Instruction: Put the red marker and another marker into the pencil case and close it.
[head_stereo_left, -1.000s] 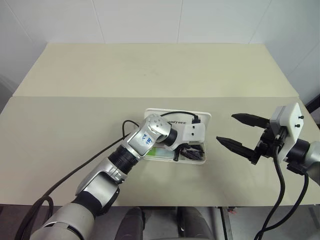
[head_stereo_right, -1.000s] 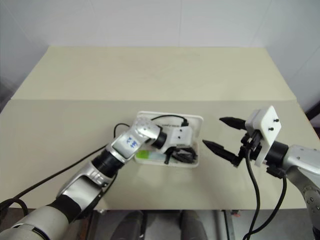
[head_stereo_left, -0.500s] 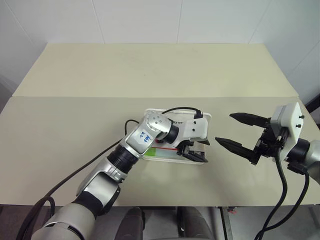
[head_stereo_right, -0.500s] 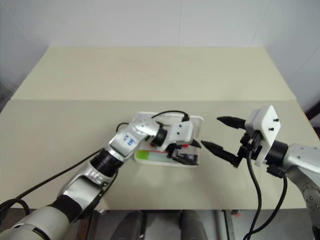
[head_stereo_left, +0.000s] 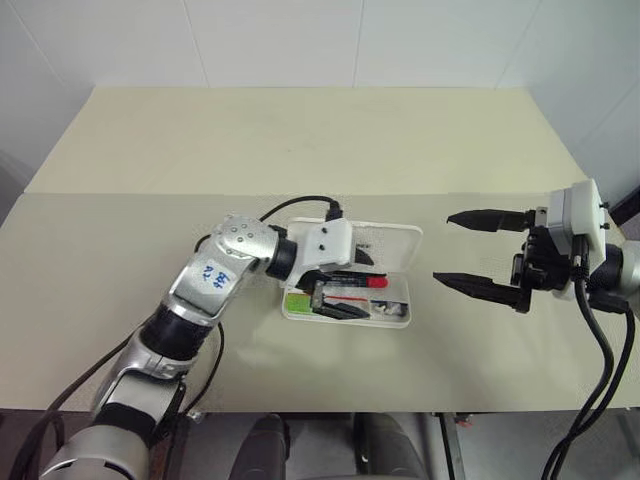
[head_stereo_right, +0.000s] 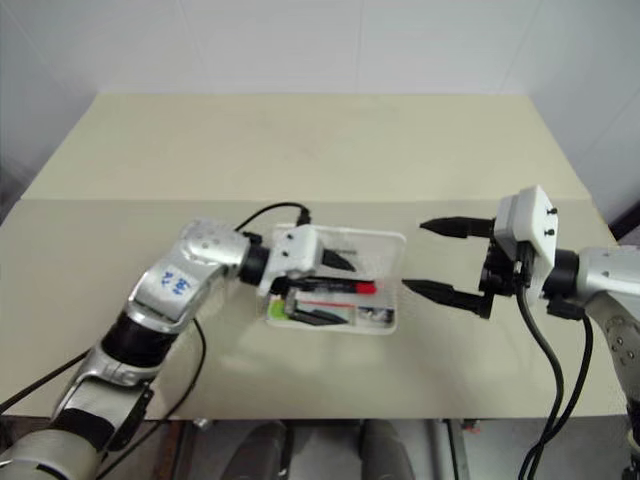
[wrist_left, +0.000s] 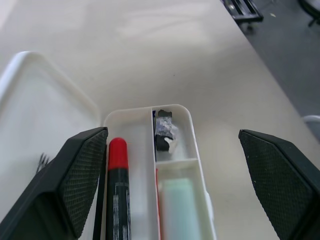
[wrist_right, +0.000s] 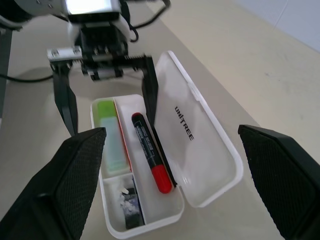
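The pencil case (head_stereo_left: 398, 318) lies open on the table with its lid (wrist_right: 197, 137) folded flat behind it. Inside, the red marker (head_stereo_left: 362, 284) lies along the back compartment, and another marker, a thin dark one, lies beside it; a flat green-and-clear item lies in the front one. My left gripper (head_stereo_left: 343, 285) hovers open just above the case's left half, one finger on each side of the red marker, holding nothing. My right gripper (head_stereo_left: 443, 248) hangs open and empty to the right of the case, pointing at it.
A small dark item (wrist_left: 164, 135) sits in the case's end compartment. The beige table (head_stereo_left: 300, 140) has a seam across its middle, and its front edge is near the case. A black cable (head_stereo_left: 300, 202) loops off the left wrist.
My left gripper opened and moved to the left, staying just above the case, leaving the red marker lying inside. My right gripper turned slightly and stayed near its place.
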